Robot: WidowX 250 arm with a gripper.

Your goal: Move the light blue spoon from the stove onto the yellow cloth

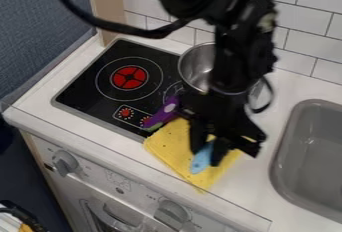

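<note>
The yellow cloth (172,148) lies on the white counter (267,203) between the stove top (87,88) and the sink (286,163), its upper left side by the stove's edge and its lowest corner close to the counter's front edge. A strip of white counter separates it from the sink's rounded rim. The metal pot (194,68) stands at the stove's back right, near the tiled wall (304,23). The black arm (244,41) comes in from the top edge and passes in front of part of the pot, with a dark cable (110,26) looping out to the left. The gripper (206,155) points down over the cloth, right at a light blue object (200,164); whether the claw is apart or clamped on that object, I cannot tell. The cloth looks soft, with small dark specks. A purple, eggplant-shaped toy (161,114) with a green end and a pale spot lies slanted at the stove's front right, just beside the cloth. The stove top is black and flat, with a red burner disc (129,77) inside thin rings; the pot is shiny and round, the sink smooth and grey.
</note>
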